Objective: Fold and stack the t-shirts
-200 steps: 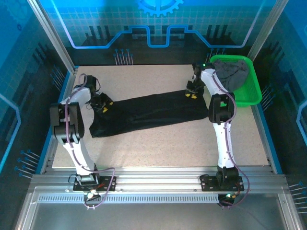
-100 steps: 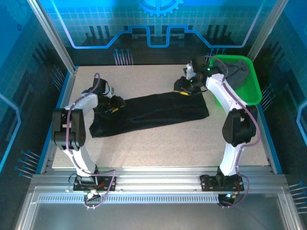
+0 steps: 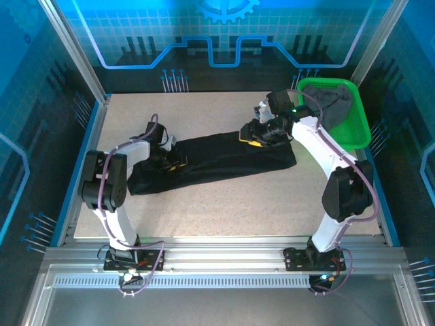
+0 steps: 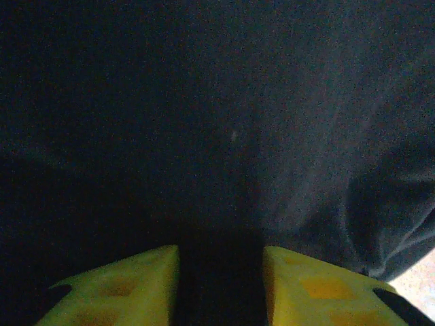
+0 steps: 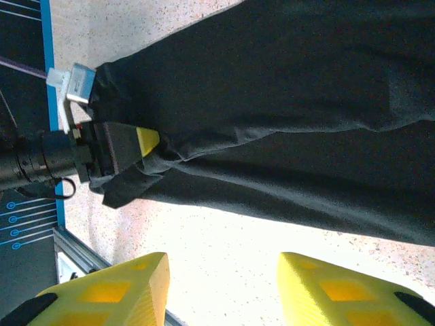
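Shirt (image 3: 217, 157) lies flat; left gripper (image 3: 178, 163) at 9 o'clock, right gripper (image 3: 253, 138) at 2, both open, empty, ready to pinch.

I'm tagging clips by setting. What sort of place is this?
Probably a robotics lab test cell, not a home: silver aluminium-profile frame and blue printed wall panels enclose a speckled beige tabletop, with a white left robot arm and white right robot arm bolted at its near edge.

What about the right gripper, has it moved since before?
Yes. The right gripper slid left, away from the green basket, over the black t-shirt.
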`<state>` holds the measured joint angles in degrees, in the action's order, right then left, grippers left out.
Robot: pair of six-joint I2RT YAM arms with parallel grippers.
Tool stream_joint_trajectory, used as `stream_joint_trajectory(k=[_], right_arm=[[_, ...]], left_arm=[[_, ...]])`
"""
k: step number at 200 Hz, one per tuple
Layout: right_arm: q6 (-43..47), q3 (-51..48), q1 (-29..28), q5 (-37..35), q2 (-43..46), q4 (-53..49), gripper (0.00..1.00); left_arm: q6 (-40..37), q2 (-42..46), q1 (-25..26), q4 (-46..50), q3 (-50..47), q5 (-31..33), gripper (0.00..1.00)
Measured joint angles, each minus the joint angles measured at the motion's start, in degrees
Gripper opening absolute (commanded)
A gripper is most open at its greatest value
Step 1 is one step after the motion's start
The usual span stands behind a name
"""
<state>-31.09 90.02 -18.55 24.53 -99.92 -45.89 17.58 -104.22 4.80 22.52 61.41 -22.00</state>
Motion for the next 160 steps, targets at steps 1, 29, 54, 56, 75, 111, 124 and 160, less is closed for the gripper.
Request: stream_joint_trajectory(k=[1, 29, 54, 56, 75, 111, 124, 160], right_arm=[[0.00, 0.00, 0.00, 0.00, 0.00, 0.04, 0.46], [-0.02, -0.22, 0.00, 0.13, 0.09, 0.61, 0.45], [-0.04, -1.16, 0.02, 0.28, 0.09, 0.98, 0.45], [-0.07, -1.22, 0.00, 0.31, 0.09, 0.98, 0.45], [-0.20, -2.03, 0.02, 0.48, 0.09, 1.03, 0.45], [-0.20, -3.58, 0.04, 0.61, 0.39, 1.29, 0.44], [-0.20, -4.11, 0.15, 0.74, 0.74, 1.44, 0.44], [-0.44, -6.23, 0.24, 0.83, 2.58, 2.05, 0.44]], left_arm=[[0.11, 0.13, 0.00, 0.00, -0.15, -0.02, 0.37], [3.58, 5.40, 0.83, -1.31, -5.11, -1.25, 0.36], [7.69, 8.79, 3.21, -3.48, -8.98, -2.36, 0.36], [8.09, 8.98, 3.48, -3.69, -9.33, -2.47, 0.37], [11.15, 9.62, 5.33, -5.33, -11.91, -3.32, 0.37], [17.14, 10.36, 6.84, -8.09, -15.78, -5.09, 0.36], [19.06, 11.19, 6.84, -8.41, -16.22, -6.08, 0.36], [22.01, 18.64, 6.82, -6.80, -15.32, -6.25, 0.39]])
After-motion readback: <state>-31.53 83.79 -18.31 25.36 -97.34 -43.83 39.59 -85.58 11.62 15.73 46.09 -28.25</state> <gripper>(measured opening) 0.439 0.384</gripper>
